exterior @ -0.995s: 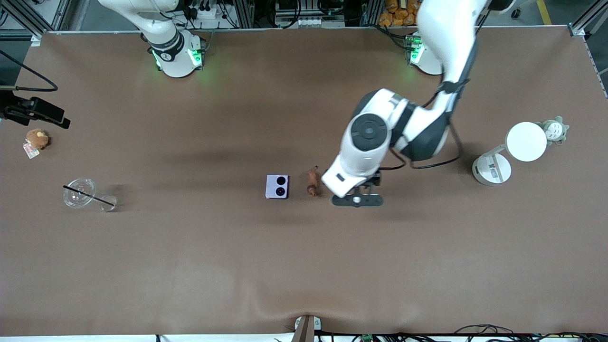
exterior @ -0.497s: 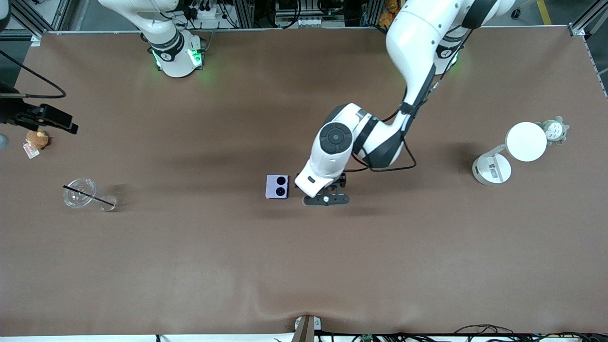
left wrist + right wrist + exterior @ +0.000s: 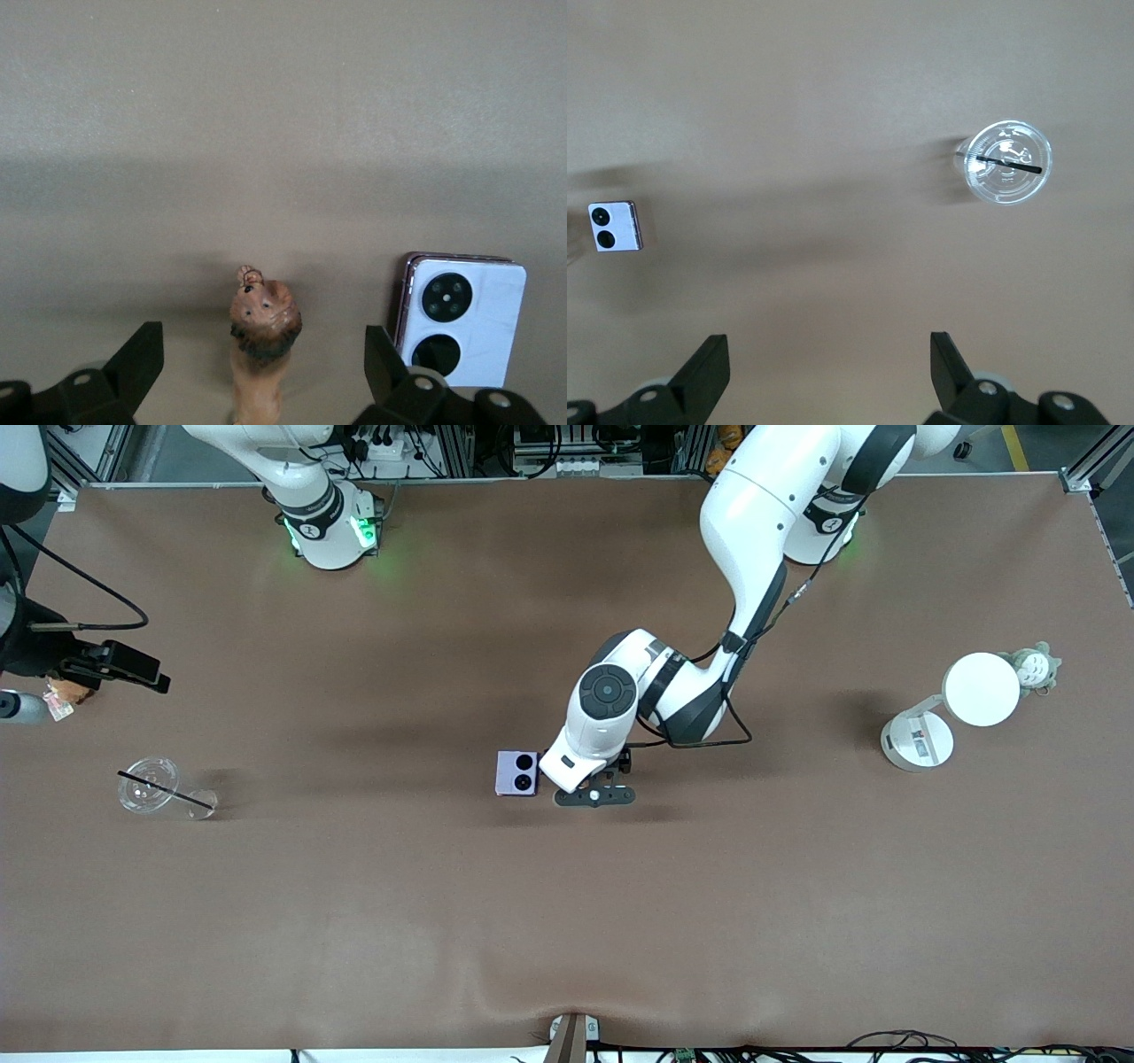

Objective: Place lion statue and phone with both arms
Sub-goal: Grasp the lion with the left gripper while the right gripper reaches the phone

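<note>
Left claw (image 3: 257, 376) hides lion statue (image 3: 260, 354) from front; jaws spread.

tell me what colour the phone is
Pale lilac phone with black camera circles, clearest in the left wrist view.

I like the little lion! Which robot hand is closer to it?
The left one. The left gripper is right over the lion statue, open fingers on both sides of it. The right gripper is up over the table's right-arm end, open too.

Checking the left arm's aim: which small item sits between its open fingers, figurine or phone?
The brown-orange lion statue sits between the left gripper fingers; the lilac phone lies beside it, outside them.
</note>
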`<state>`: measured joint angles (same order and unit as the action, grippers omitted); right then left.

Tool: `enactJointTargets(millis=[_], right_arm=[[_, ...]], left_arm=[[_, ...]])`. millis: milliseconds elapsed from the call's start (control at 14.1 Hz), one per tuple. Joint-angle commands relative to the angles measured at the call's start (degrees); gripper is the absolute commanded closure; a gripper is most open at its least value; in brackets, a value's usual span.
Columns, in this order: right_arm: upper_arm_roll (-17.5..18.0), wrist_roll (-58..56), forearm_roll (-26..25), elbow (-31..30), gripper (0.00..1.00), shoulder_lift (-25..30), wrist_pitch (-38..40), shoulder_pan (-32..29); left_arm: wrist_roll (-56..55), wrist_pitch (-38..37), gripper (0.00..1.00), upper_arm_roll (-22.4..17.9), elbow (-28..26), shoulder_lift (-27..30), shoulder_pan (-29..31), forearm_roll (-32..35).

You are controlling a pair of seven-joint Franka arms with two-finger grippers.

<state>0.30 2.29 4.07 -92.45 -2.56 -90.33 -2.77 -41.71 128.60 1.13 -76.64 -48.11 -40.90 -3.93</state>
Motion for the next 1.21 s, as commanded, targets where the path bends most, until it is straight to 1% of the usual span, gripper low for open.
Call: enactJointTargets(millis=[0,71,142,213,284,355,426,497,568,639,781,852,1066,1137], right_arm=[[-0.12,-0.45,0.76,-1.41,0.0,0.01,-1.77,0.74],[-0.12,-0.45,0.76,-1.41,0.0,-0.08,-1.95,1.44],[-0.12,0.42,0.59,-1.24,0.0,-0.17,-2.04,3.89],[-0.12,1.21,-0.28,-1.06,0.0,-0.34,-2.13,6.87],[-0.12,4.27,-0.2,-1.06,0.0,-0.95,-2.57,8.9],[-0.04,8.04,-0.12,-1.06,0.0,-2.0,-3.35,10.75],[-0.04,10.69,0.06,-1.06,0.0,-2.8,-4.06,12.68],[-0.04,11.76,0.58,-0.97,0.0,-3.93,-5.02,13.66],[-0.04,12.38,0.76,-0.97,0.0,-4.82,-5.81,14.54],[-0.04,13.78,0.76,-0.97,0.0,-5.78,-6.69,15.42],[-0.04,19.03,0.76,-0.97,0.0,-7.28,-8.54,17.87],[0.05,21.76,0.76,-0.89,0.0,-8.16,-9.85,18.84],[0.05,25.03,0.85,-0.01,0.0,-11.67,-12.58,21.66],[0.05,25.91,0.85,1.04,0.0,-13.51,-13.2,22.62]], left_arm=[[-0.83,0.16,0.04,-0.61,0.0,-0.41,-1.28,-0.82],[-0.74,0.25,0.11,-0.61,0.0,-0.84,-1.2,-0.73],[-0.65,0.25,0.2,-0.61,0.0,-1.54,-1.46,-0.55],[-0.65,0.25,0.23,-0.61,0.0,-1.9,-1.46,-0.47],[-0.57,0.25,0.3,-0.61,0.0,-2.25,-1.46,-0.2],[-0.22,0.25,0.31,-0.61,0.09,-2.25,-1.46,-0.11],[0.14,0.17,0.36,-0.61,0.0,-2.25,-1.46,-0.11],[0.31,0.16,0.6,-0.61,0.0,-2.17,-1.46,-0.03],[-0.12,0.16,0.93,-0.61,0.0,-2.08,-1.46,-0.11],[0.14,-0.27,1.0,-0.69,0.0,-1.47,-1.29,-0.03],[0.05,-2.37,1.0,-0.78,0.26,0.37,-0.5,-0.37],[0.23,-4.56,1.0,-0.87,0.18,2.3,0.37,-0.12],[1.19,-12.63,1.0,-0.96,-0.17,7.4,3.62,0.06],[2.24,-16.5,1.0,-0.96,-1.57,9.76,5.29,0.15]])
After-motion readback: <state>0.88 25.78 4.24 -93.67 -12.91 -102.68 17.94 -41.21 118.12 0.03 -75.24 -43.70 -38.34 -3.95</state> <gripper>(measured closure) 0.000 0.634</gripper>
